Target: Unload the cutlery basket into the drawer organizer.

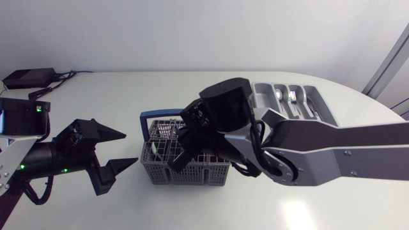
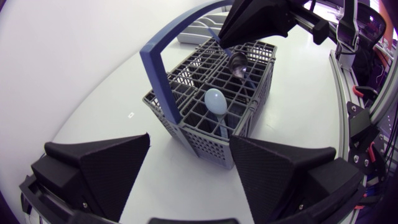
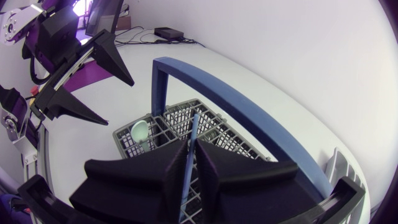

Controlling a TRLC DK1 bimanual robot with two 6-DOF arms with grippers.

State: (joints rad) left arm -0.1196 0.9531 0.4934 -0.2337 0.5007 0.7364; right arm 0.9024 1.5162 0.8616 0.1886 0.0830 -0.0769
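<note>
The grey cutlery basket (image 1: 208, 174) with its blue handle (image 1: 156, 115) stands mid-table. My right gripper (image 1: 184, 148) hangs over it, shut on the thin blue handle of a utensil (image 3: 194, 124) that stands upright in the basket. The left wrist view shows a metal spoon bowl (image 2: 238, 60) just under that gripper (image 2: 225, 41). A pale green spoon (image 2: 216, 101) stands in a front compartment. My left gripper (image 1: 131, 148) is open beside the basket's left end, holding nothing. The grey drawer organizer (image 1: 326, 105) lies at the back right with some cutlery in its slots.
A black box (image 1: 29, 78) with cables sits at the table's back left corner. My right arm's thick links (image 1: 307, 150) stretch from the right edge across the table between the organizer and the basket.
</note>
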